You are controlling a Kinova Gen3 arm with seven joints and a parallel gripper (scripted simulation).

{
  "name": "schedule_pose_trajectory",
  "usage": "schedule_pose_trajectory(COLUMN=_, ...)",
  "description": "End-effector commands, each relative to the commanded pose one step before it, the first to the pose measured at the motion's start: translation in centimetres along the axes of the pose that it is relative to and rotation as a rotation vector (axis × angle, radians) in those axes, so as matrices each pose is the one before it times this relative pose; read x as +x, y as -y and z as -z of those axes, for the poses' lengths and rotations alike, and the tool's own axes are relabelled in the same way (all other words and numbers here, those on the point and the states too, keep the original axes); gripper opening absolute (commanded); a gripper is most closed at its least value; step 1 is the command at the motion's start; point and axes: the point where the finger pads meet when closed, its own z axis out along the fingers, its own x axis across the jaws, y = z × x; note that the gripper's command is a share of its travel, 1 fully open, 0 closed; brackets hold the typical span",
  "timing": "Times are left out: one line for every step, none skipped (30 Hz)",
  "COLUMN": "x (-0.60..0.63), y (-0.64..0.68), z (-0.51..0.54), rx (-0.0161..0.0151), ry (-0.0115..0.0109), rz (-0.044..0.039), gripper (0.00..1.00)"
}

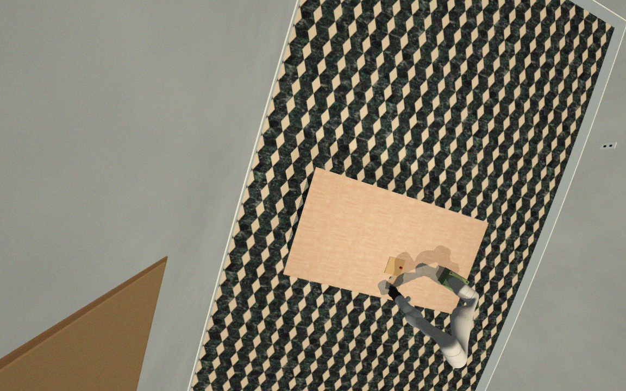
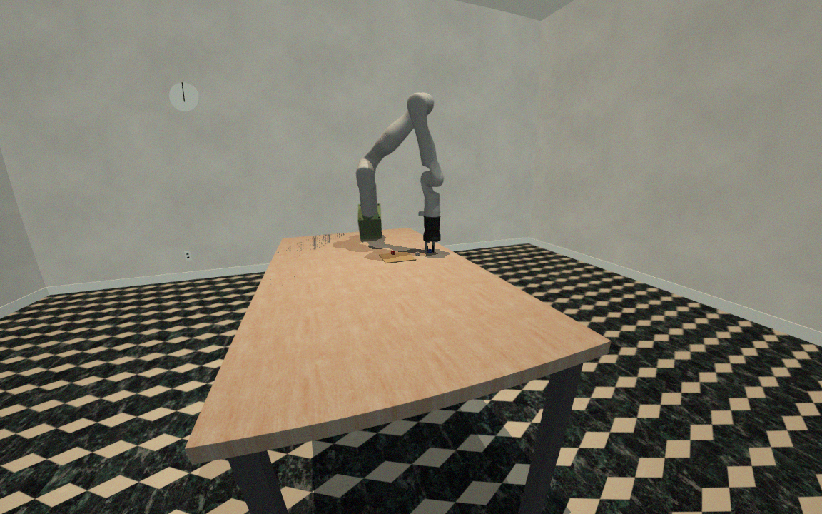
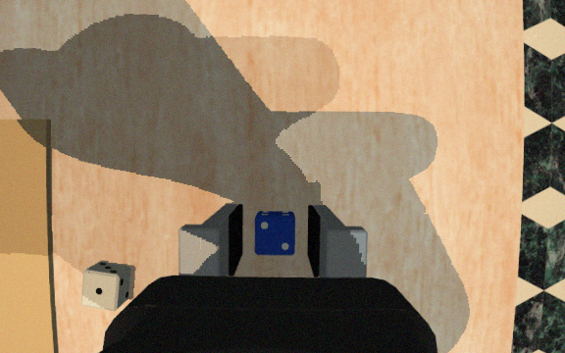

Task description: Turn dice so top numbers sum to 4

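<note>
My gripper (image 3: 275,229) (image 2: 429,248) points down and is partly open, with its fingers on either side of a blue die (image 3: 275,234). Gaps show between the die and both fingers. The blue die is off the mat and shows two pips on top. A white die (image 3: 100,291) (image 1: 390,277) (image 2: 417,253) lies on the table between the gripper and the mat, with one pip on top. A red die (image 1: 400,267) (image 2: 392,252) is on the tan mat (image 1: 392,265) (image 2: 399,258) (image 3: 8,304); its top number is too small to read. The red die is outside the wrist view.
The wooden table (image 1: 354,218) (image 2: 362,332) has an edge close to the gripper, on the right in the wrist view. A green block-shaped base (image 1: 444,276) (image 2: 369,228) stands under the arm's mount. The arm's shadow falls over the blue die and part of the mat.
</note>
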Motion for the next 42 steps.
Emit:
schedule_pose_trajectory(x=0.048, y=-0.018, z=0.041, rx=-0.0005, ry=-0.00122, rz=0.00001, gripper=0.64)
schedule_pose_trajectory(x=0.0, y=0.0, z=0.0, rx=0.0, ry=0.0, rz=0.0, gripper=0.64)
schedule_pose_trajectory(x=0.0, y=0.0, z=0.0, rx=0.0, ry=0.0, rz=0.0, gripper=0.64)
schedule_pose_trajectory(x=0.0, y=0.0, z=0.0, rx=0.0, ry=0.0, rz=0.0, gripper=0.64)
schedule_pose_trajectory(x=0.0, y=0.0, z=0.0, rx=0.0, ry=0.0, rz=0.0, gripper=0.64)
schedule_pose_trajectory(x=0.0, y=0.0, z=0.0, rx=0.0, ry=0.0, rz=0.0, gripper=0.64)
schedule_pose_trajectory(x=0.0, y=0.0, z=0.0, rx=0.0, ry=0.0, rz=0.0, gripper=0.34)
schedule_pose_trajectory(x=0.0, y=0.0, z=0.0, rx=0.0, ry=0.0, rz=0.0, gripper=0.34)
schedule_pose_trajectory(x=0.0, y=0.0, z=0.0, rx=0.0, ry=0.0, rz=0.0, gripper=0.34)
schedule_pose_trajectory(x=0.0, y=0.0, z=0.0, rx=0.0, ry=0.0, rz=0.0, gripper=0.34)
schedule_pose_trajectory(x=0.0, y=0.0, z=0.0, rx=0.0, ry=0.0, rz=0.0, gripper=0.34)
schedule_pose_trajectory(x=0.0, y=0.0, z=0.0, rx=0.0, ry=0.0, rz=0.0, gripper=0.34)
schedule_pose_trajectory(x=0.0, y=0.0, z=0.0, rx=0.0, ry=0.0, rz=0.0, gripper=0.34)
schedule_pose_trajectory(x=0.0, y=0.0, z=0.0, rx=0.0, ry=0.0, rz=0.0, gripper=0.34)
schedule_pose_trajectory(x=0.0, y=0.0, z=0.0, rx=0.0, ry=0.0, rz=0.0, gripper=0.34)
schedule_pose_trajectory(x=0.0, y=0.0, z=0.0, rx=0.0, ry=0.0, rz=0.0, gripper=0.34)
schedule_pose_trajectory(x=0.0, y=0.0, z=0.0, rx=0.0, ry=0.0, rz=0.0, gripper=0.34)
schedule_pose_trajectory(x=0.0, y=0.0, z=0.0, rx=0.0, ry=0.0, rz=0.0, gripper=0.34)
schedule_pose_trajectory(x=0.0, y=0.0, z=0.0, rx=0.0, ry=0.0, rz=0.0, gripper=0.34)
schedule_pose_trajectory(x=0.0, y=0.0, z=0.0, rx=0.0, ry=0.0, rz=0.0, gripper=0.34)
schedule_pose_trajectory(x=0.0, y=0.0, z=0.0, rx=0.0, ry=0.0, rz=0.0, gripper=0.34)
schedule_pose_trajectory(x=0.0, y=0.0, z=0.0, rx=0.0, ry=0.0, rz=0.0, gripper=0.34)
schedule_pose_trajectory(x=0.0, y=0.0, z=0.0, rx=0.0, ry=0.0, rz=0.0, gripper=0.34)
schedule_pose_trajectory(x=0.0, y=0.0, z=0.0, rx=0.0, ry=0.0, rz=0.0, gripper=0.34)
schedule_pose_trajectory(x=0.0, y=0.0, z=0.0, rx=0.0, ry=0.0, rz=0.0, gripper=0.34)
schedule_pose_trajectory(x=0.0, y=0.0, z=0.0, rx=0.0, ry=0.0, rz=0.0, gripper=0.34)
schedule_pose_trajectory(x=0.0, y=0.0, z=0.0, rx=0.0, ry=0.0, rz=0.0, gripper=0.34)
schedule_pose_trajectory(x=0.0, y=0.0, z=0.0, rx=0.0, ry=0.0, rz=0.0, gripper=0.34)
schedule_pose_trajectory(x=0.0, y=0.0, z=0.0, rx=0.0, ry=0.0, rz=0.0, gripper=0.34)
schedule_pose_trajectory(x=0.0, y=0.0, z=0.0, rx=0.0, ry=0.0, rz=0.0, gripper=0.34)
schedule_pose_trajectory(x=0.0, y=0.0, z=0.0, rx=0.0, ry=0.0, rz=0.0, gripper=0.34)
schedule_pose_trajectory(x=0.0, y=0.0, z=0.0, rx=0.0, ry=0.0, rz=0.0, gripper=0.34)
schedule_pose_trajectory(x=0.0, y=0.0, z=0.0, rx=0.0, ry=0.0, rz=0.0, gripper=0.34)
schedule_pose_trajectory(x=0.0, y=0.0, z=0.0, rx=0.0, ry=0.0, rz=0.0, gripper=0.34)
schedule_pose_trajectory(x=0.0, y=0.0, z=0.0, rx=0.0, ry=0.0, rz=0.0, gripper=0.34)
schedule_pose_trajectory(x=0.0, y=0.0, z=0.0, rx=0.0, ry=0.0, rz=0.0, gripper=0.34)
schedule_pose_trajectory(x=0.0, y=0.0, z=0.0, rx=0.0, ry=0.0, rz=0.0, gripper=0.34)
schedule_pose_trajectory(x=0.0, y=0.0, z=0.0, rx=0.0, ry=0.0, rz=0.0, gripper=0.34)
schedule_pose_trajectory(x=0.0, y=0.0, z=0.0, rx=0.0, ry=0.0, rz=0.0, gripper=0.34)
schedule_pose_trajectory(x=0.0, y=0.0, z=0.0, rx=0.0, ry=0.0, rz=0.0, gripper=0.34)
schedule_pose_trajectory(x=0.0, y=0.0, z=0.001, rx=0.0, ry=0.0, rz=0.0, gripper=0.34)
schedule_pose_trajectory(x=0.0, y=0.0, z=0.007, rx=0.0, ry=0.0, rz=0.0, gripper=0.34)
